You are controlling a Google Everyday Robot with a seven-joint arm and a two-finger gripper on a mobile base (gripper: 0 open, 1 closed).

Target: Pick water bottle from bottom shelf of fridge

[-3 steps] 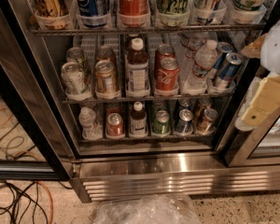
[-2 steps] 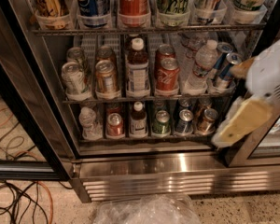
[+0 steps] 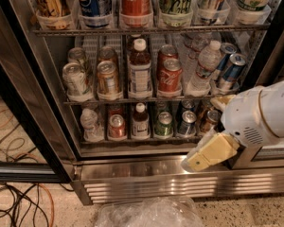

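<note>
The water bottle (image 3: 89, 122), small, clear and crinkled with a pale cap, stands at the far left of the bottom shelf (image 3: 132, 141) of the fridge (image 3: 146, 167). To its right on that shelf stand a red can (image 3: 117, 126), a dark-liquid bottle (image 3: 140, 122) and several more cans. My gripper (image 3: 206, 156), beige at the end of a white arm (image 3: 260, 115), hangs in front of the fridge's lower right corner, just below the bottom shelf's right end. It is well to the right of the water bottle and holds nothing that I can see.
The middle shelf holds cans, a dark bottle (image 3: 139, 72) and a taller clear ribbed bottle (image 3: 204, 65). The open black-edged glass door (image 3: 26, 126) stands at the left. Cables (image 3: 14, 207) lie on the floor at the left. Crumpled clear plastic (image 3: 151, 213) lies below the louvred grille (image 3: 180, 187).
My arm has swung in from the right edge, moving left and down. The gripper now sits in front of the fridge's lower right corner. The drinks have not moved.
</note>
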